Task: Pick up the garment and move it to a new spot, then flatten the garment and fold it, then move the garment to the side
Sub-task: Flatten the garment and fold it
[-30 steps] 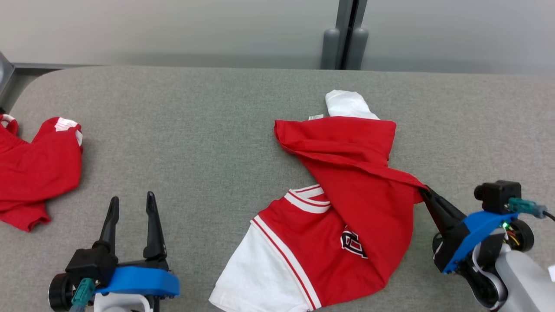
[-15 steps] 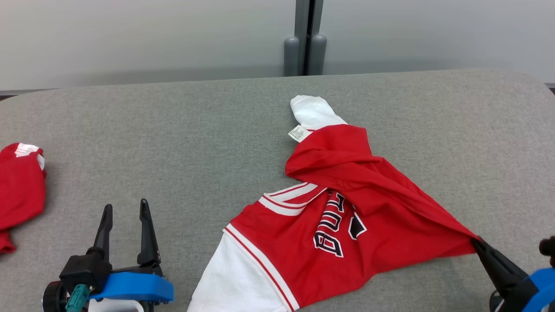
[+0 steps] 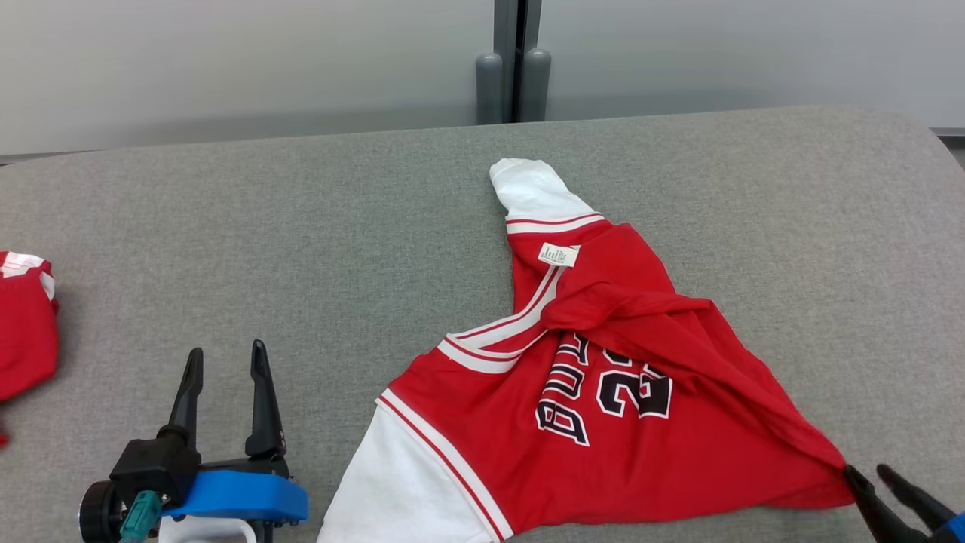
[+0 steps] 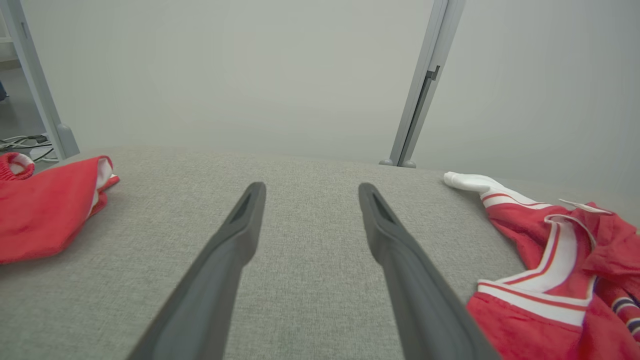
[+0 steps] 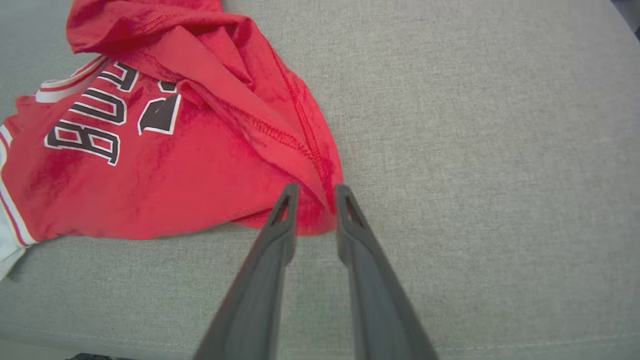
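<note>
Red garments, 2, on the bench: jersey centre-right, second garment far left. Left jaws wide apart, empty; right jaws slightly parted around the jersey's hem corner.

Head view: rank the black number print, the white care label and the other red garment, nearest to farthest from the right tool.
1. Black number print: centre-right, closest to the right tool.
2. White care label: farther up, by the collar.
3. Other red garment: far left edge.

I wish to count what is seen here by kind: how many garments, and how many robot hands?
Garments: 2 (jersey, red garment at the left edge)
Robot hands: 2 (left hand, right hand)
Total: 4
</note>
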Robot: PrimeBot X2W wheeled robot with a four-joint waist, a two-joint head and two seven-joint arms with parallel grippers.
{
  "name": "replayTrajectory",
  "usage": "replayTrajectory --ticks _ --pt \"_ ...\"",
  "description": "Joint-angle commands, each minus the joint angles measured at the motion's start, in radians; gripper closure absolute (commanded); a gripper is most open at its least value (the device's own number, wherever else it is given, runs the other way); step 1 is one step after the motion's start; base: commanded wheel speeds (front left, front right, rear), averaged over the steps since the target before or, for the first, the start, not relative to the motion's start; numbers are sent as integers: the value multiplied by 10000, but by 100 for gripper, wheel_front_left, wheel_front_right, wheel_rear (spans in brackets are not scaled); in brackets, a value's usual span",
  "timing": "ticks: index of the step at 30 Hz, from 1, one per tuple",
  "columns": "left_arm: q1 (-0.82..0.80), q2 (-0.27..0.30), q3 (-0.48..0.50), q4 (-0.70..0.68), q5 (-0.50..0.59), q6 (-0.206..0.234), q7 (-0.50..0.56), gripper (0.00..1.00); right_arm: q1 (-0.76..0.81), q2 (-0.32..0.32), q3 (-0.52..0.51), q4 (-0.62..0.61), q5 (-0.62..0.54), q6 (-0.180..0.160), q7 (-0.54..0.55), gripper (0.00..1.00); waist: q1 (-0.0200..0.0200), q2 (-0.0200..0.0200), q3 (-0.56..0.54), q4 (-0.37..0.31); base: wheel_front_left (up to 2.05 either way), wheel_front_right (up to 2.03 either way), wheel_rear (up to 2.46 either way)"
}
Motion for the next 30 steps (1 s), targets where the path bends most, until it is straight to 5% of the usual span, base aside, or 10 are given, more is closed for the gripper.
replayTrajectory --ticks 1,14,22,30 --pt "-144 -4 40 -47 48 28 -25 0 -273 60 4 -211 -198 2 -195 0 0 -3 1 36 0 0 0" --pt "-52 -6 241 -62 197 -29 -25 0 -2450 1011 670 -56 -1291 2 -4098 0 0 -3 -92 269 0 0 0" --pt "-189 -9 353 -6 244 -143 -25 0 -3162 1471 1814 1932 -2190 2 -6932 0 0 -3 -14 435 0 0 0" --pt "-191 -6 347 83 321 -150 -25 0 -3567 1849 2474 4083 -2718 2 -7710 0 0 -3 -5 564 0 0 0"
